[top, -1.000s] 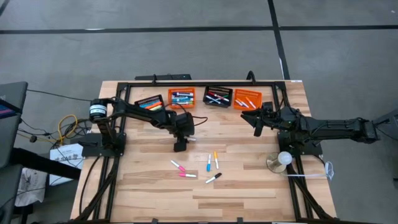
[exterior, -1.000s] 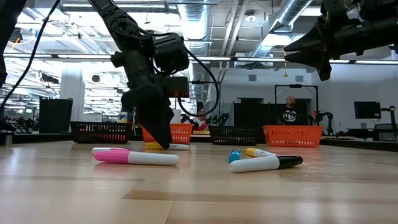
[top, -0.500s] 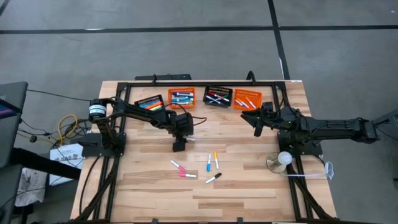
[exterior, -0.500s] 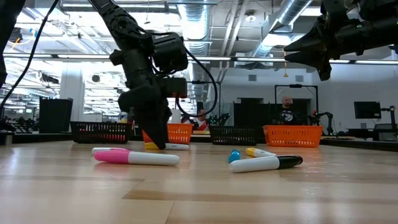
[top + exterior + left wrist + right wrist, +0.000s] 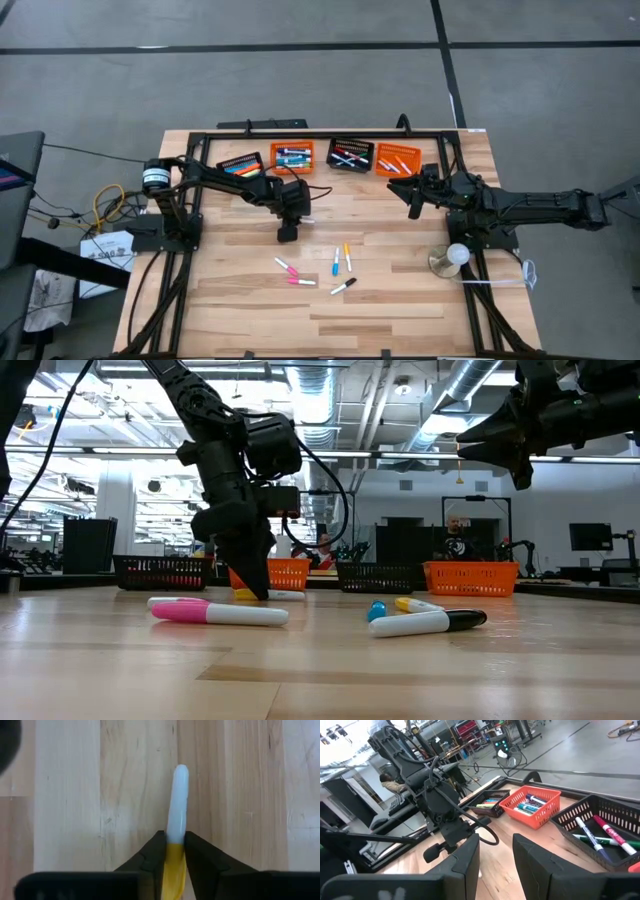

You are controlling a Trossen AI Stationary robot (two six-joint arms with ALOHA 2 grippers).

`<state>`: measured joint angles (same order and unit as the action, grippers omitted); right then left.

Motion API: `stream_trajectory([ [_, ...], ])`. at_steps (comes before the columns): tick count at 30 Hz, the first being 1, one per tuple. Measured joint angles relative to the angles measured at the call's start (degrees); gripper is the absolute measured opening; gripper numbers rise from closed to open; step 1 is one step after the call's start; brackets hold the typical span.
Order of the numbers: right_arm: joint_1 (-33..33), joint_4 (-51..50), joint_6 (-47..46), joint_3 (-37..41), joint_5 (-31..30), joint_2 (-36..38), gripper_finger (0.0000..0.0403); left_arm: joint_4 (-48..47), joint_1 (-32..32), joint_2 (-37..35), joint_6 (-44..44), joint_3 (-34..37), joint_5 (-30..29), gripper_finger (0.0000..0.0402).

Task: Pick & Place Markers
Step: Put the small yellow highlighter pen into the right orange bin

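The left wrist view shows the left pincer (image 5: 174, 851) pinching a yellow-capped marker (image 5: 176, 810) right at the seam between cap and barrel. Its white barrel runs straight out ahead of the fingertips (image 5: 154, 851) and lies flat on the wooden table (image 5: 65, 795). Both fingers press against the marker's sides, with no gap showing.

Seen from above, this pincer (image 5: 287, 234) points down at the table. Behind it, along the far edge, stands a row of four small baskets: a black one (image 5: 240, 165) and an orange one (image 5: 292, 157) nearest it, then another black (image 5: 351, 156) and another orange (image 5: 398, 160) off to the side, all holding markers. In front of it, toward the near edge, loose markers lie apart: two pink ones (image 5: 287, 266) (image 5: 301, 282), a blue one (image 5: 335, 263), an orange one (image 5: 348, 256) and a black one (image 5: 343, 286).

The right pincer (image 5: 411, 199) hangs above the table, well to the side of the left one and near the far orange basket. In the right wrist view its fingers (image 5: 465, 855) stand a little spread with nothing between them.

From table height, the left pincer's tip (image 5: 250, 585) touches down on the yellow cap, with a pink marker (image 5: 217, 612) nearer the camera.
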<state>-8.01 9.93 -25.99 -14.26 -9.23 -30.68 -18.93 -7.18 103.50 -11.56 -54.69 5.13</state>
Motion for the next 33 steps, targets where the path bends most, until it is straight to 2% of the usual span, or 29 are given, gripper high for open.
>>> stream_trajectory([
  [6,0.0,0.1,-1.5,0.0,0.0,0.0,0.0107,1.5,0.0,0.0,1.0,0.1,0.3,0.0050],
  [12,0.0,0.9,-8.9,0.0,0.1,0.0,0.0108,2.9,0.0,-0.5,2.0,0.3,0.8,0.0058],
  [19,0.0,0.9,-10.1,0.0,0.1,-0.1,0.0108,5.5,-1.6,-4.9,2.0,0.3,0.9,0.0055],
  [25,0.0,5.5,-9.7,0.0,0.3,-1.8,0.0108,16.9,-3.5,-11.2,6.9,0.2,2.7,0.0059],
  [33,-0.4,17.6,-4.0,0.0,-0.1,-9.8,0.0117,32.3,-5.3,-17.1,13.6,0.1,3.4,0.0057],
])
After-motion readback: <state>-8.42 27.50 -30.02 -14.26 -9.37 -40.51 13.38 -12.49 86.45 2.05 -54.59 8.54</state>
